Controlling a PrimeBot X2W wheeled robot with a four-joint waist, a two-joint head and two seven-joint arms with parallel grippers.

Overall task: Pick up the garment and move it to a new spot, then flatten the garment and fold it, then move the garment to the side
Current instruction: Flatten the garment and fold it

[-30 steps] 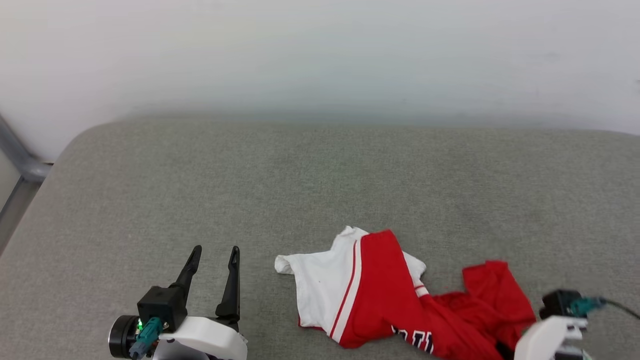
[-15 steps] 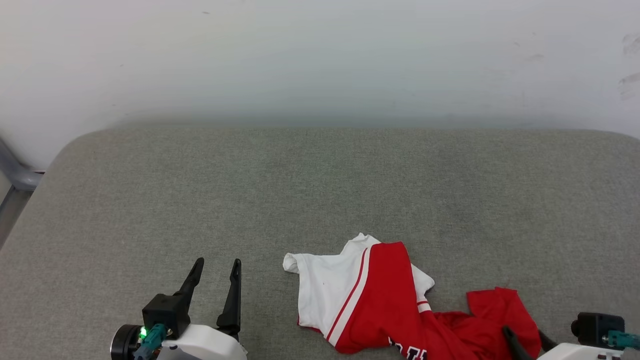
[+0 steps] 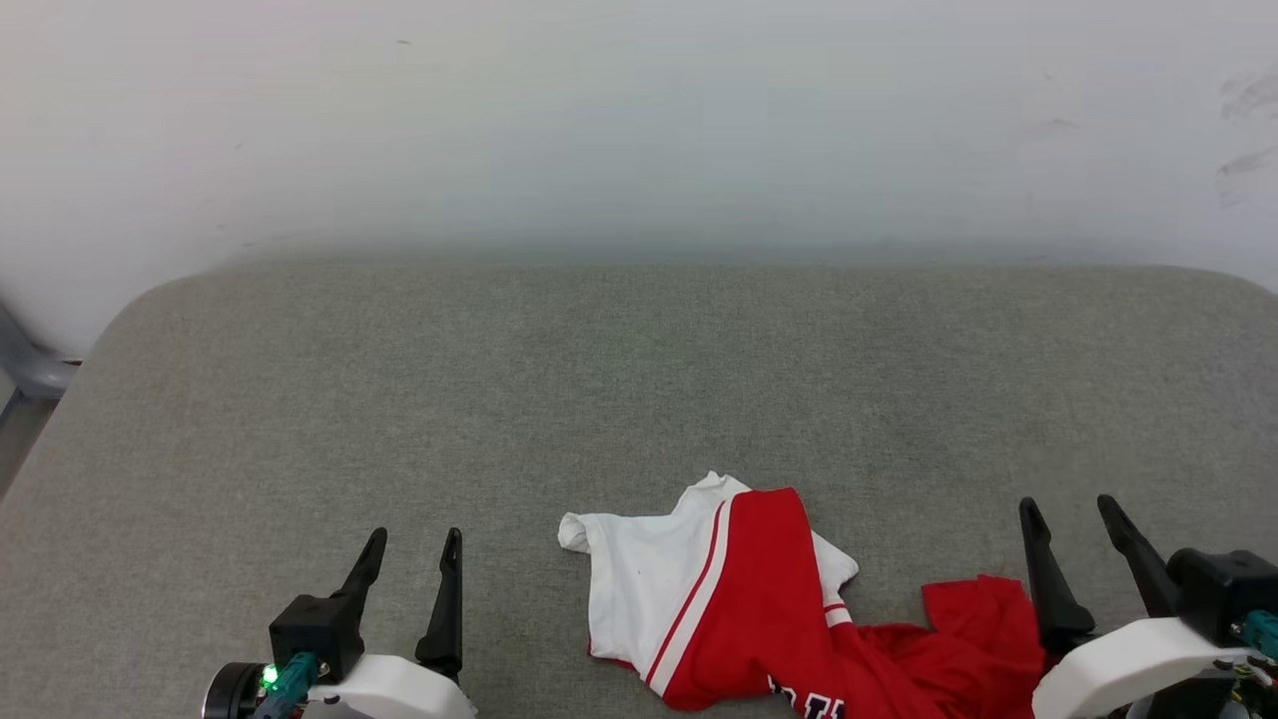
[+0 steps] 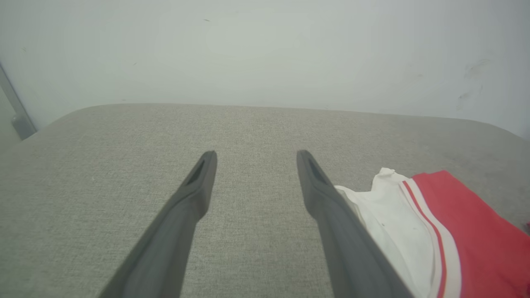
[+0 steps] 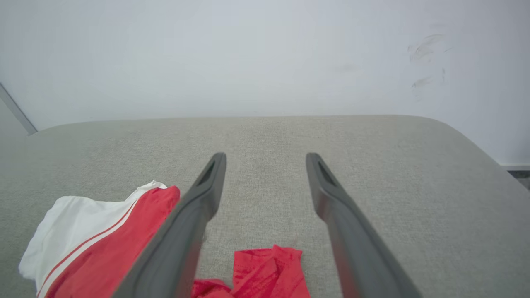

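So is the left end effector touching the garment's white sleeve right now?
Apart. In the head view a strip of bare grey cushion lies between the left end effector and the garment. Its jaws stand open with nothing between them.

The left end effector (image 3: 415, 541) sits at the near left, its two dark fingers (image 3: 442, 611) spread apart, gripping nothing, and pointing far with a slight lean to the right. The right end effector (image 3: 1066, 507) sits at the near right above its white wrist housing (image 3: 1118, 667), likewise spread and empty, leaning slightly left.
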